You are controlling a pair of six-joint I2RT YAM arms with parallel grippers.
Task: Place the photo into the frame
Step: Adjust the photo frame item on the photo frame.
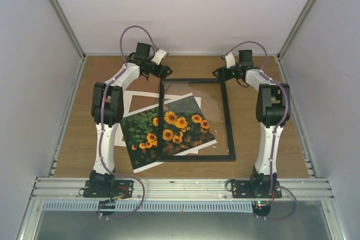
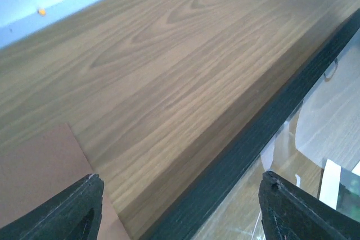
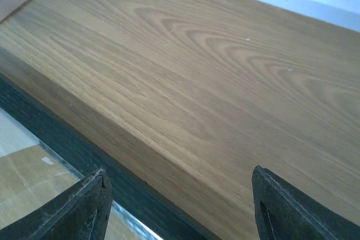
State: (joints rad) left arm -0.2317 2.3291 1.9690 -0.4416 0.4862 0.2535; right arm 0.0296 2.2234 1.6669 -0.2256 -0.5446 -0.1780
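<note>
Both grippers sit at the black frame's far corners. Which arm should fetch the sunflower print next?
Left. The sunflower paper print straddles the thin black rectangular frame's left bar, its exposed half on the left arm's side. The left gripper and right gripper are open and empty; the right is farther.

Frame (image 1: 228, 117) lies flat at mid-desk (image 1: 73, 150), long sides running near to far. Photo (image 1: 169, 130) lies skewed across the frame's near left: right part inside the opening, left part outside on the desk, with the left rail crossing it. Mat (image 1: 143, 94) lies left of the frame, partly under the photo. Board (image 2: 34, 167) lies on the desk just outside the far rail. Left jaws hang over the far left corner, right jaws over the far right.
</note>
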